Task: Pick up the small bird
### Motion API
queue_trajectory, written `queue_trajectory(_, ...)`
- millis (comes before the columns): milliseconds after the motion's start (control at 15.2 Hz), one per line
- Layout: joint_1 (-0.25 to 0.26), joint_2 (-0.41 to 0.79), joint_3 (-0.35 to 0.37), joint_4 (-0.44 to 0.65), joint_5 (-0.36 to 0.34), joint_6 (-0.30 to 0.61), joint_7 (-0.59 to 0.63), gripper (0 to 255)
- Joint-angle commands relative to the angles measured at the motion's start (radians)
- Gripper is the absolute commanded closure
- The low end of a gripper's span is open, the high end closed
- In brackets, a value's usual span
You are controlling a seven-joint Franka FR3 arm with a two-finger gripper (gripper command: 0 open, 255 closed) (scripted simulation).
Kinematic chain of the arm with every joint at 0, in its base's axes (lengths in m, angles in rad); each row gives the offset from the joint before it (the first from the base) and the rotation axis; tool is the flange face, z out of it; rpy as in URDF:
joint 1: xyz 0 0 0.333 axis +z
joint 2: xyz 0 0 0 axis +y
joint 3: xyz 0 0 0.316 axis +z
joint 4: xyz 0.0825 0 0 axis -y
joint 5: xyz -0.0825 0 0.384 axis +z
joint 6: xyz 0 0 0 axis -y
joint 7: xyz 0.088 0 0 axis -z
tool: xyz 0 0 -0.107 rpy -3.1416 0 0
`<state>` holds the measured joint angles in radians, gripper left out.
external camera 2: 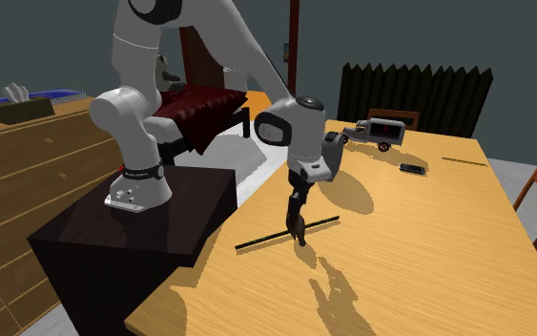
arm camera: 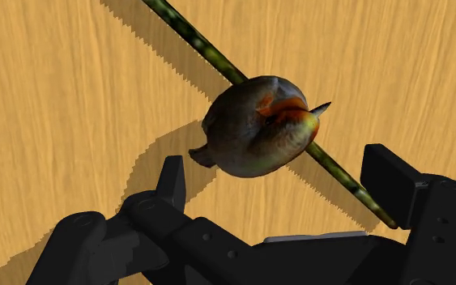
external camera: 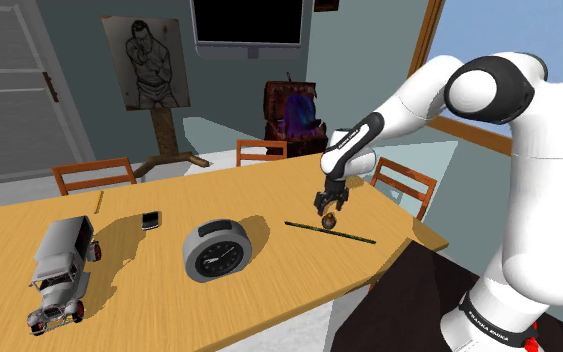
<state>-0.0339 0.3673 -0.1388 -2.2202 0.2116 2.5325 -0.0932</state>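
Wooden desk (external camera: 269,300) across the shoulder view's lower left, small brown-orange bird (arm camera: 258,125) on it right of centre, lying over a thin dark-green stick (arm camera: 187,31), black gripper (external camera: 329,203) just above, fingers spread wide, not touching bird; alarm clock (external camera: 216,250), grey toy car (external camera: 61,272) further left.

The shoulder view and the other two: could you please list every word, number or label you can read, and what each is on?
"FRANKA EMIKA": white letters on the black band low on the white arm, shoulder view.
Same band in the second exterior view: too blurred to read.
Dial of the clock: numerals too small to read.
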Motion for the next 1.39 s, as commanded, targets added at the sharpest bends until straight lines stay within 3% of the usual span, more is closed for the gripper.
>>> queue_trajectory(0,-0.005,0.032,0.007,0.009,0.012,0.023,-0.009,0)
queue_trajectory(396,-0.014,0.088,0.020,0.018,0.031,0.070,-0.025,0)
queue_trajectory(462,-0.013,0.085,0.020,0.015,0.031,0.070,-0.025,255)
queue_trajectory(1056,-0.014,0.088,0.020,0.018,0.031,0.070,-0.025,255)
queue_trajectory(1320,-0.005,0.039,0.008,0.010,0.014,0.029,-0.011,255)
